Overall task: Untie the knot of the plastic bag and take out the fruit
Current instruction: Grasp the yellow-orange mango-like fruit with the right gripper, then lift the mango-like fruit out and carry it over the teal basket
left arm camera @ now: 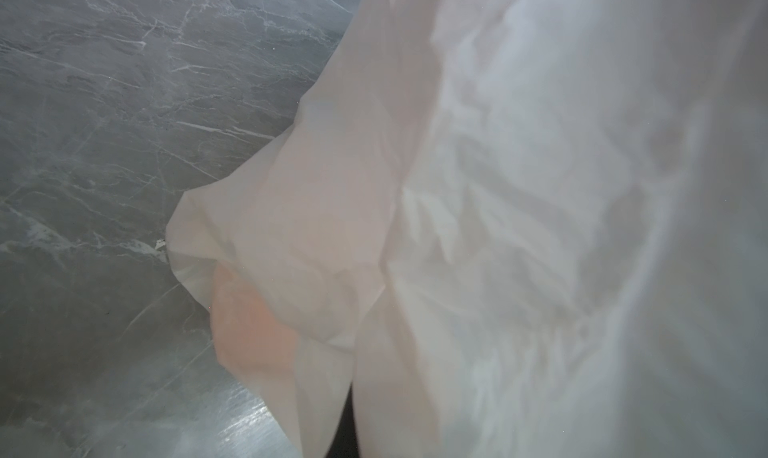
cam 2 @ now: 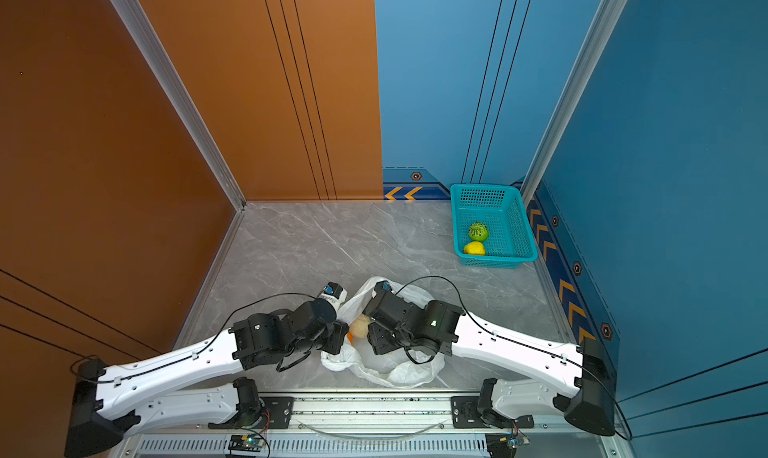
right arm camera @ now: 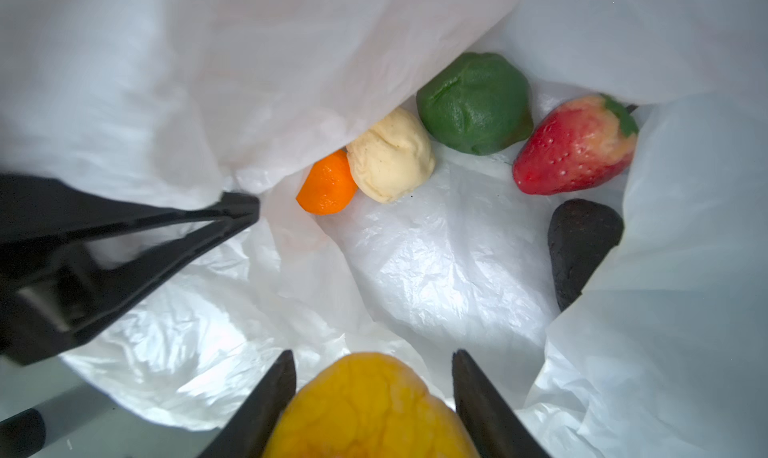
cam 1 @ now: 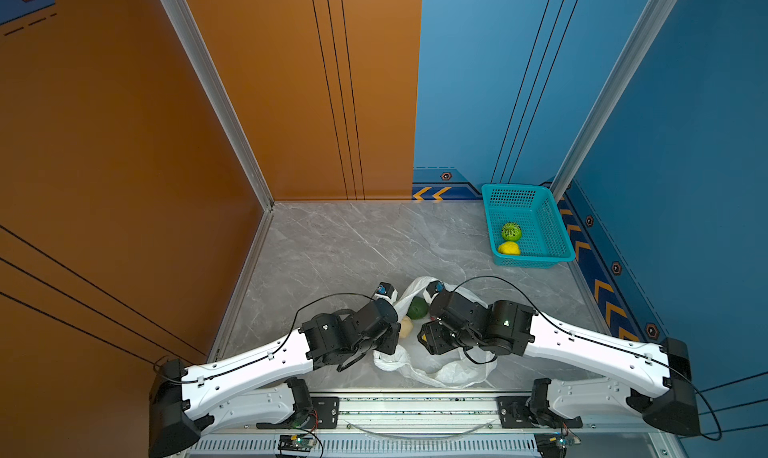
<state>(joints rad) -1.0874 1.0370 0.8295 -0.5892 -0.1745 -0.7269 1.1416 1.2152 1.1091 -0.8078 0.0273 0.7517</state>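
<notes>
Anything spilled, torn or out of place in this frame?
Nothing stands out. The plastic bag lies open on the table, fruit inside; the left hand pinches its rim, the right hand grips a yellow-orange fruit. Melon ball and lemon sit in the basket.

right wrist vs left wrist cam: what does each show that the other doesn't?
Right wrist only: the inside of the plastic bag, the right gripper closed on a yellow-orange fruit, the left gripper pinching the bag's edge, plus orange piece, cream fruit, green fruit, strawberry and dark avocado lying loose. Left wrist only: the marbled tabletop beside the bag's outside. Both: the white bag itself.
</notes>
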